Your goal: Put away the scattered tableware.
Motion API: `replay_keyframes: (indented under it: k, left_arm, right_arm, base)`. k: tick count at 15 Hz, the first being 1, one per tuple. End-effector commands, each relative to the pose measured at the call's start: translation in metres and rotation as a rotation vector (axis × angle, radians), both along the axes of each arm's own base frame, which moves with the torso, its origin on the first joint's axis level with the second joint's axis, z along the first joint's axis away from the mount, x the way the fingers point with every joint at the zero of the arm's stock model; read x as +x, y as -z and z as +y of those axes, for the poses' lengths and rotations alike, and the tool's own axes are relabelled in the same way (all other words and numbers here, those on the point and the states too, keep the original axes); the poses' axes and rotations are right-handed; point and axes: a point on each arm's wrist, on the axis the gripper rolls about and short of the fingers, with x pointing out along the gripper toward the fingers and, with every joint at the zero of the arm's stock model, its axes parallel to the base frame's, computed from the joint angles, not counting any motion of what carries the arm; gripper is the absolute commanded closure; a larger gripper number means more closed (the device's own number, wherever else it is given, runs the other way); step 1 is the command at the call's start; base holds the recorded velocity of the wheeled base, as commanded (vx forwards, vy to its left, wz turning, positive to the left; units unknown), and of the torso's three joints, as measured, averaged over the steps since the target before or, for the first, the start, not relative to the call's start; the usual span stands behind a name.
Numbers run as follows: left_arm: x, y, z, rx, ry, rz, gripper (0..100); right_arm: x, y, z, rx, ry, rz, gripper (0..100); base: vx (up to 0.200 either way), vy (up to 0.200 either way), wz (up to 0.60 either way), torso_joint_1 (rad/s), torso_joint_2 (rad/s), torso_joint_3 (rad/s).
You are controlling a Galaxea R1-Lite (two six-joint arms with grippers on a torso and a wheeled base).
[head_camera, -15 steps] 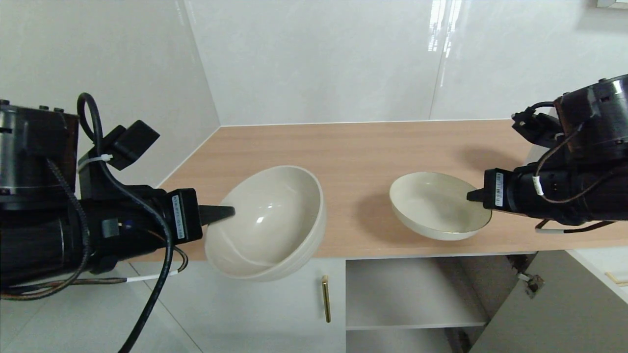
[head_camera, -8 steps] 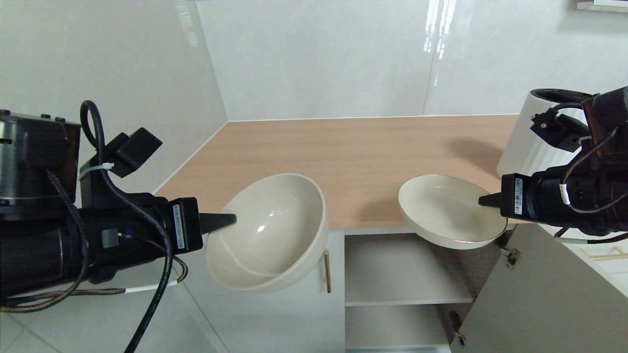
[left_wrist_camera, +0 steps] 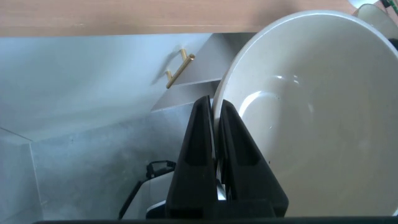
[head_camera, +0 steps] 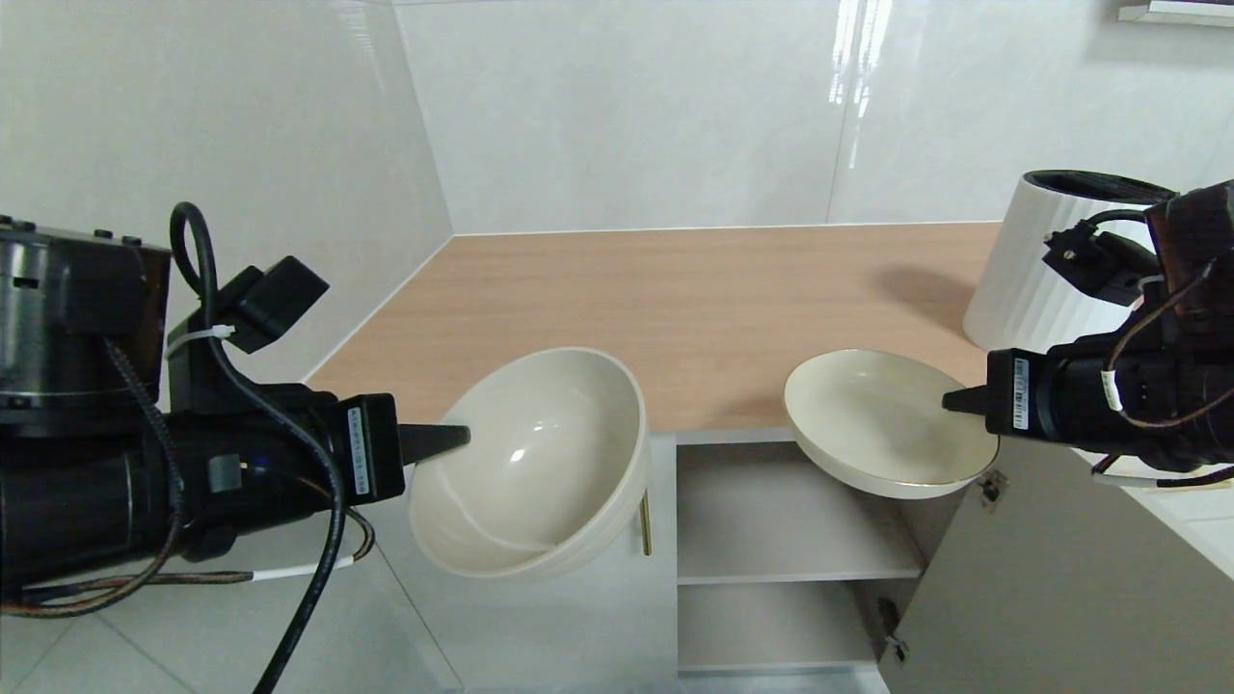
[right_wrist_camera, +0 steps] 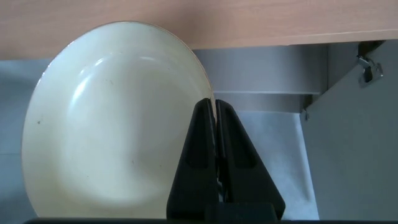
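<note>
Left tool (head_camera: pixel 463 437) grips bowl (head_camera: pixel 545 467) — right tool (head_camera: pixel 949 400), plate (head_camera: pixel 872 424).

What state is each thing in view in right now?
Left end effector, shut on the rim of the bowl.
Bowl, held in the air, tilted.
Right end effector, shut on the rim of the dish.
Dish, held in the air, tilted.
Right cabinet door, swung open.
Left cabinet door, shut.
White pot, upright on the counter.
</note>
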Motion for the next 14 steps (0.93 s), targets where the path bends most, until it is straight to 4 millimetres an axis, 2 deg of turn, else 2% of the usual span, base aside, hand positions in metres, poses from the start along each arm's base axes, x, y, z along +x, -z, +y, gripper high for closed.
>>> replay_keyframes:
  k: [1,8,14]
  left_arm:
    - [0.0019,0.0022,-0.0009,0.004,-0.001,0.01,100]
    - [0.0023,0.0025,-0.001,0.007,0.001,0.009,100]
    - [0.0027,0.0032,-0.0016,0.009,0.002,0.012,100]
  right_arm:
    - [0.0023,0.0041,0.0012,-0.009,0.0,0.013,100]
    - [0.0037,0.0079,0.0024,-0.028,-0.012,0.017,100]
    - [0.0053,0.01,0.0028,-0.031,-0.011,0.019,100]
  base:
    - [0.0,0.0,0.0,0.0,0.0,0.0]
    - [0.0,0.0,0.0,0.0,0.0,0.0]
    - [0.0,0.0,0.0,-0.144,0.38,0.231]
